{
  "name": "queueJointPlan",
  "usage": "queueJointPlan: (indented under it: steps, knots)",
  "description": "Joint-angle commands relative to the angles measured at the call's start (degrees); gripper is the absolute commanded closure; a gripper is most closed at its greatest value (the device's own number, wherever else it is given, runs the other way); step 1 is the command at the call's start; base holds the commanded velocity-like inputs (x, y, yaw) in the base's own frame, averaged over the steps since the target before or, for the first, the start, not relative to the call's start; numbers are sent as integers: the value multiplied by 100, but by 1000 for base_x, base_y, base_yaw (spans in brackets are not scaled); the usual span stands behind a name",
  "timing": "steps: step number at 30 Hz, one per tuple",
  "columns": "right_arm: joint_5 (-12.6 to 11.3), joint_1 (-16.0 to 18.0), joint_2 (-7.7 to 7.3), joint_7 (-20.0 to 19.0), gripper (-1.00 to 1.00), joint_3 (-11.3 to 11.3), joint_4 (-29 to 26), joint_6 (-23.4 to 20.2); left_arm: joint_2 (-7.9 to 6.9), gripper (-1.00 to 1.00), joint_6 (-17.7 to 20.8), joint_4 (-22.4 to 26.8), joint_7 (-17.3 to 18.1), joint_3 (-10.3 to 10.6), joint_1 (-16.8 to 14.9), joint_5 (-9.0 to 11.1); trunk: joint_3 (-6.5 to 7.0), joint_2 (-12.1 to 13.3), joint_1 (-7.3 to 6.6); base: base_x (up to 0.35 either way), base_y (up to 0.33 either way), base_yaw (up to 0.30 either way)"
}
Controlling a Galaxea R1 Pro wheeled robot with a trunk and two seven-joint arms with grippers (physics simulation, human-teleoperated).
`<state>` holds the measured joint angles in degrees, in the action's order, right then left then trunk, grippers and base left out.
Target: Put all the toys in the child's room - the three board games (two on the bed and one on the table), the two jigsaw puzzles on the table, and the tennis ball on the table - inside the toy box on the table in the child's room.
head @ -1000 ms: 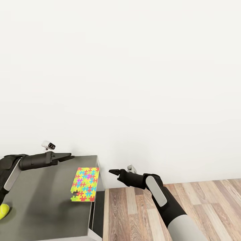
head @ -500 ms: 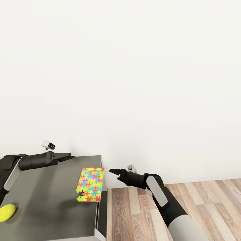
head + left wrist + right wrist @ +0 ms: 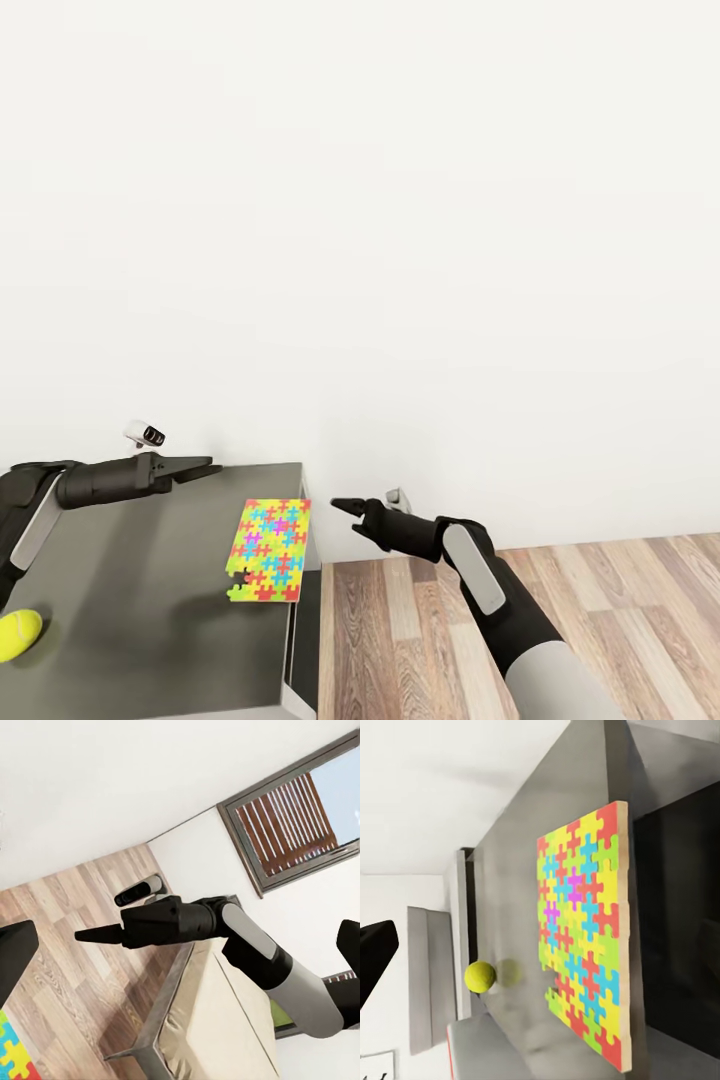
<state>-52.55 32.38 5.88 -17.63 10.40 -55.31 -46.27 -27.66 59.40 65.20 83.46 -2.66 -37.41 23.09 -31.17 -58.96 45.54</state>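
Listing what lies before me, task items first.

Jigsaw puzzle (image 3: pixel 268 550): one, multicoloured, lying flat on the grey counter (image 3: pixel 130 580), its long side flush with the counter's edge nearest the wooden floor (image 3: pixel 560 620). One corner piece is missing or notched. Apart from both my hands.

Tennis ball (image 3: pixel 17 635): one, yellow-green, on the same counter, well apart from the puzzle; in the right wrist view it sits beyond the puzzle (image 3: pixel 585 937) at (image 3: pixel 479 976), resting free.

Change noted: over the last second the whole scene has slid sideways in my head view, puzzle and counter edge drifting and the ball showing more fully. My arms kept their pose, so I judge that my base or head turned, not that the things moved. Nothing is gathered here yet, and the toy box is not among what I can list.

Left fingers (image 3: pixel 200 467): hovering above the counter's far part, spread wide open, holding nothing.

Right fingers (image 3: pixel 348 506): out over the floor just beside the counter's edge, near the puzzle, touching nothing; in the left wrist view they taper to one tip (image 3: pixel 97 935), but are open and empty.

Beyond: white wall (image 3: pixel 400 250).
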Motion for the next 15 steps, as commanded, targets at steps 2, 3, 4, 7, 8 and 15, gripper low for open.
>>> queueJointPlan:
  steps: [2, 3, 4, 7, 8, 15]
  knots:
    - [18, 4, 1, -31, -100, -10, 24, -21, -2, -100, 60, 1, 12, 2, -3, 11, -24, -45, 23, 0, 0, 0]
    - [15, 5, -9, -35, -100, -14, 45, -22, -2, -100, 60, 1, 12, 2, -3, 11, -24, -45, 23, 0, 0, 0]
    - [12, 5, -36, -38, -100, -18, 71, -22, -2, -100, 60, 1, 12, 2, -3, 11, -24, -45, 23, 0, 0, 0]
    - [4, 5, -123, -50, -100, -25, 148, -28, -2, -100, 60, 1, 12, 2, -3, 15, -24, -45, 23, 0, 0, 0]
    - [2, 5, -151, -52, -100, -27, 186, -29, -2, -100, 60, 1, 12, 2, -3, 17, -24, -45, 23, 0, 0, 0]
    - [0, 27, -204, -120, -100, -53, 409, -31, -2, -100, 60, 1, 12, 2, -3, 18, -24, -45, 23, 0, 0, 0]
